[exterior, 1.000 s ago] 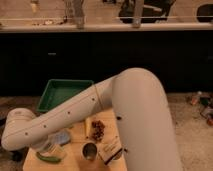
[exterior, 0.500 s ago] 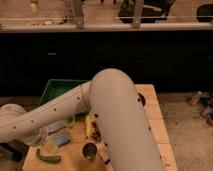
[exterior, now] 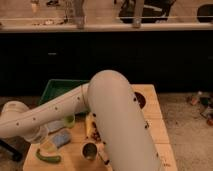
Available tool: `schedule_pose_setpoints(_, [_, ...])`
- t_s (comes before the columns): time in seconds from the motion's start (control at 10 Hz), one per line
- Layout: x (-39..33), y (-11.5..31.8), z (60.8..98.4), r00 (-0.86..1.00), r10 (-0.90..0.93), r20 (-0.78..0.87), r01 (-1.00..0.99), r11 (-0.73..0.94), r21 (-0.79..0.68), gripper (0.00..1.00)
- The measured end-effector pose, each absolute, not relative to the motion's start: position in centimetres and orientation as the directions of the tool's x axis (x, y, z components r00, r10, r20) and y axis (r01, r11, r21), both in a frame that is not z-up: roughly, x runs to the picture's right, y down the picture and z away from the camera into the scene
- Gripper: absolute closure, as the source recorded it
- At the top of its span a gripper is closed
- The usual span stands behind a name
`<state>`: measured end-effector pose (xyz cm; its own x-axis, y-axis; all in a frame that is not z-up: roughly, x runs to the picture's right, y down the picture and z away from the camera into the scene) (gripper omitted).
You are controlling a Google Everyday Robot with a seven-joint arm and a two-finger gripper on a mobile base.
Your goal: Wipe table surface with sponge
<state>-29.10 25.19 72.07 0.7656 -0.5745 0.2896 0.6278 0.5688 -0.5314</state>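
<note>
Sponge (exterior: pixel 60 138): small blue-grey block, lying flat and free on the table surface (exterior: pixel 156 131), toward the near-left corner. The long axis is judged to run from 8 to 2 o'clock. Adjoining items: a pale yellowish piece (exterior: pixel 47 146) just beside it at 8 o'clock; a green curved item (exterior: pixel 47 157) near at 7 o'clock; a small green cup (exterior: pixel 70 120) at 1 o'clock; a metal cup (exterior: pixel 90 150) at 4 o'clock; a green tray (exterior: pixel 52 89) well apart at 12 o'clock. Arm (exterior: pixel 60 107): single, white, laid across the table from 2 o'clock, its rounded end (exterior: pixel 30 131) just beside the sponge. Gripper: carried beyond that end, near the left table edge, not made out as a separate shape. Its jaws are taken to stand apart and nothing is held, the sponge being untouched. Governing relation, as judged: the sponge lies at about 4 o'clock from the arm's end, so a short reach across its short axis is called for. Change: against one second earlier the bulky upper arm stands further toward 9 o'clock. Against half a second earlier, sponge and forearm are placed much alike.
</note>
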Motion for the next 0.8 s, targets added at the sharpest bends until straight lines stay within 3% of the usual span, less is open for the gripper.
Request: schedule_pose_setpoints(0.8, [-27.4,27.1,73.4,0.821,-0.473,0.321,0.571,0.651,-0.5,0.2])
